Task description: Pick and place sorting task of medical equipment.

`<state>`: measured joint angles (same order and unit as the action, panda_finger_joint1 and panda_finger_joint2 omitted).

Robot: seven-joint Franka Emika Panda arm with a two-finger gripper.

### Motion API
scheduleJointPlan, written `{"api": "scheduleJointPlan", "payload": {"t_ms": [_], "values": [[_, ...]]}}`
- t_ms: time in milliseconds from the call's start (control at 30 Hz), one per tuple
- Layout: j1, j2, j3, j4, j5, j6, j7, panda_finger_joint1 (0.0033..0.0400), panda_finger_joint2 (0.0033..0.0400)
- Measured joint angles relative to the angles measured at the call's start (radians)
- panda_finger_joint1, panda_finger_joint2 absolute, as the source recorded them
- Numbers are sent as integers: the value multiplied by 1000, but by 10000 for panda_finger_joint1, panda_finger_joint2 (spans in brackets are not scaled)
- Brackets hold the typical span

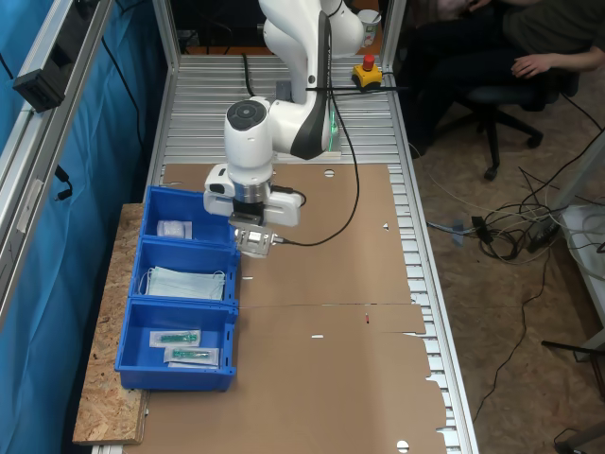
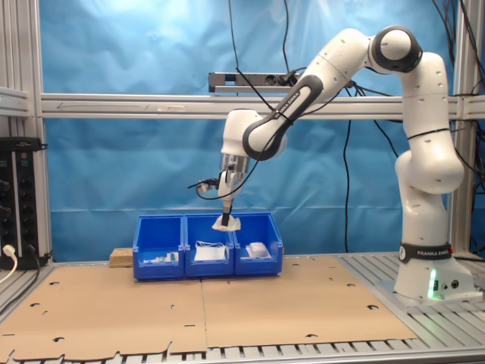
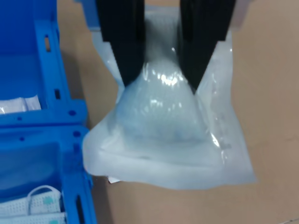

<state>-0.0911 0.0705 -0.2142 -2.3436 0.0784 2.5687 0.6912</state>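
No lettering can be made out on the packet (image 3: 163,135), the blue bins (image 1: 184,303) or the cardboard surface (image 1: 331,359); print on the arm's base (image 2: 424,254) is left unread.

The arm's gripper (image 1: 252,241) hung over the cardboard just beside the blue bins (image 1: 181,301), clasping a white packet (image 1: 255,244); the bins held a packet, masks (image 1: 185,283) and green-tipped instruments (image 1: 184,346).

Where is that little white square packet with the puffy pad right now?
The small white gauze packet hangs in the air, pinched in the gripper, just beside the row of blue plastic bins, above the brown cardboard in the first exterior view.
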Motion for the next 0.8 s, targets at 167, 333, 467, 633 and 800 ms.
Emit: {"api": "scheduleJointPlan", "payload": {"t_ms": [167,333,467,633,800], "values": [[0,-9,-44,-15,-5,-16,0,52,52],[0,-13,-89,-27,-8,-26,0,52,52],[0,-13,-125,-31,-10,-33,0,52,52],[0,-13,-170,-31,-11,-39,0,52,52],[0,-13,-220,-31,-12,-43,0,52,52]]}}
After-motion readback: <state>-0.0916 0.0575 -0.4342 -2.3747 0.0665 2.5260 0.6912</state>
